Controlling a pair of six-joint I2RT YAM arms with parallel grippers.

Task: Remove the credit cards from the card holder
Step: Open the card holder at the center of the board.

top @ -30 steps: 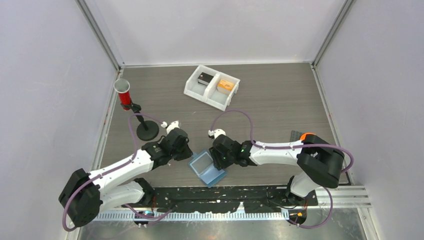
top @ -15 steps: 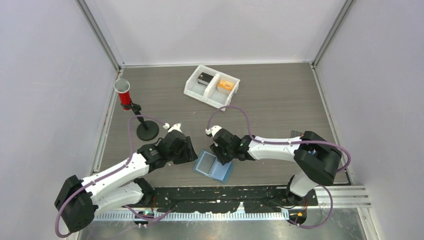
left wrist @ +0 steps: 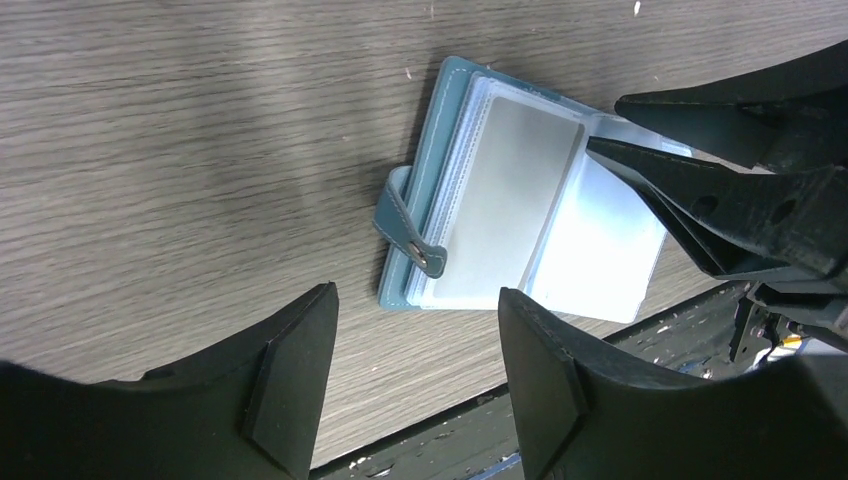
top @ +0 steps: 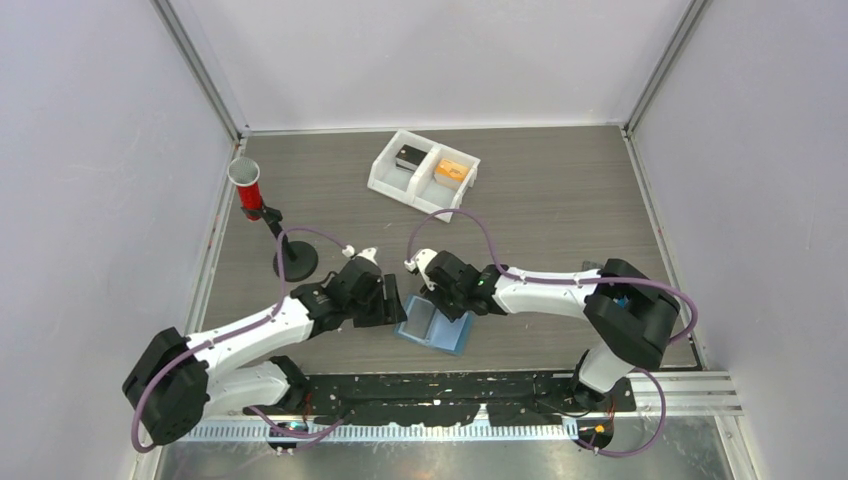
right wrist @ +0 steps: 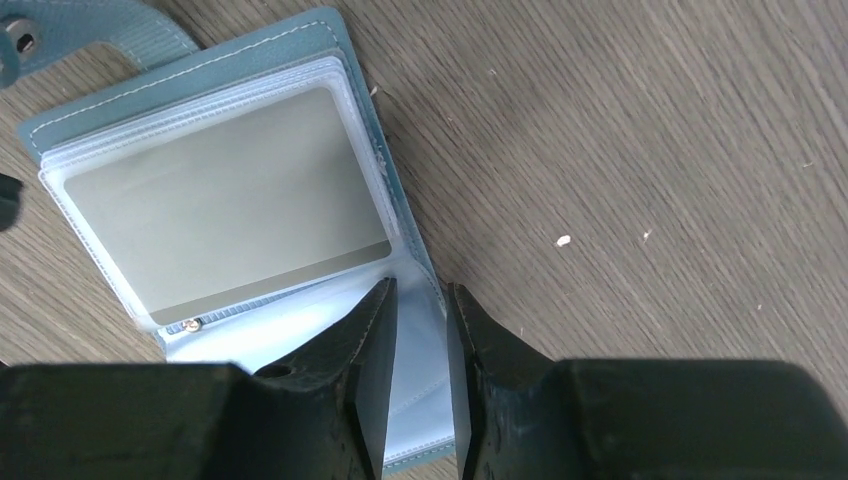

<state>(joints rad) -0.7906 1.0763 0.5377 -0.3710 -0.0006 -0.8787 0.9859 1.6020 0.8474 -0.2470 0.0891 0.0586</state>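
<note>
The card holder (top: 436, 326) is lying open on the counter (top: 560, 200), close to its near edge and between my two arms. I am holding my left claw (left wrist: 415, 335) spread wide just at the holder's left side. In that wrist's view the blue snap strap (left wrist: 410, 226) is curling over the cover's outer edge, in line with the gap between my fingers, and nothing is sitting in the grip. A grey credit card (right wrist: 225, 200) is showing flat inside the top clear sleeve of the left half, fully tucked in, with more clear sleeves stacked beneath it. I am holding my right claw (right wrist: 420, 296) low at the other half, its fingers drawn close together with only a slim gap between them. The tips are sitting right beside the card's long edge, and a pale sleeve (right wrist: 415, 400) is showing in the gap. Whether they are pinching that sleeve I cannot tell. Well behind the holder, a white two-compartment tray (top: 384, 178) is sitting toward the far side of the counter.
</note>
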